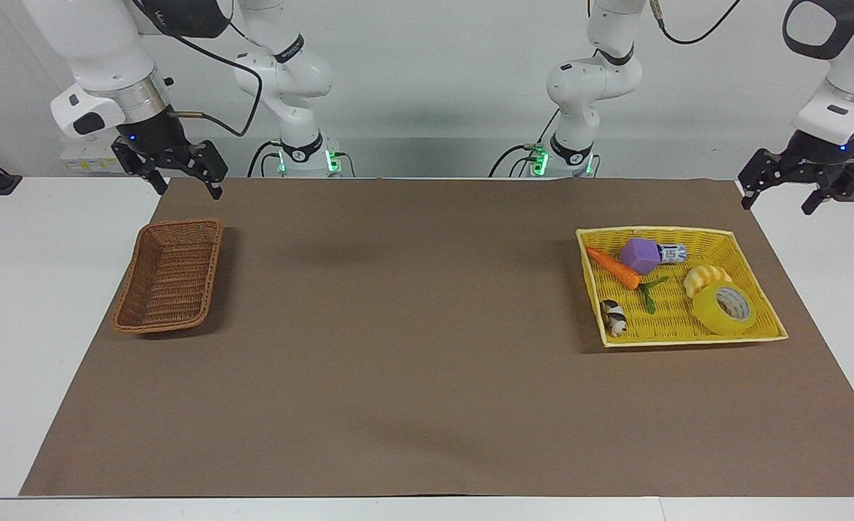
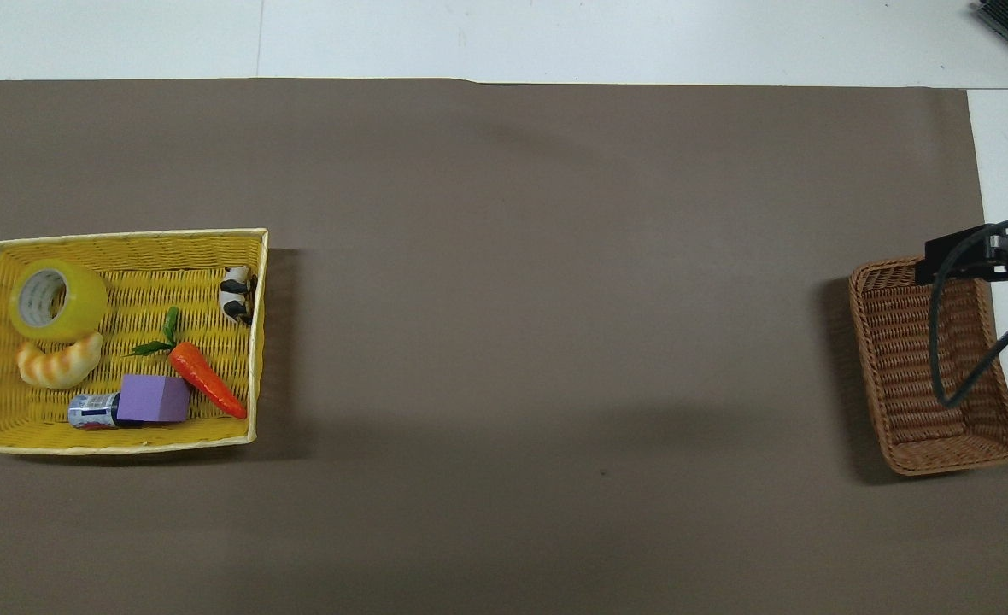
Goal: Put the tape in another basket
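Lying in the yellow tray (image 1: 773,311), the tape (image 1: 724,309) sits well apart from the left gripper (image 1: 781,189) fingers (image 1: 750,193).

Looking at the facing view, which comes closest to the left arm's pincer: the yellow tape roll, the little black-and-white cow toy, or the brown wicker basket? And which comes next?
1. Yellow tape roll, in the yellow mesh tray, at the left arm's end, nearest the left pincer.
2. Black-and-white cow toy, same tray, toward the table's middle.
3. Brown wicker basket, at the right arm's end.
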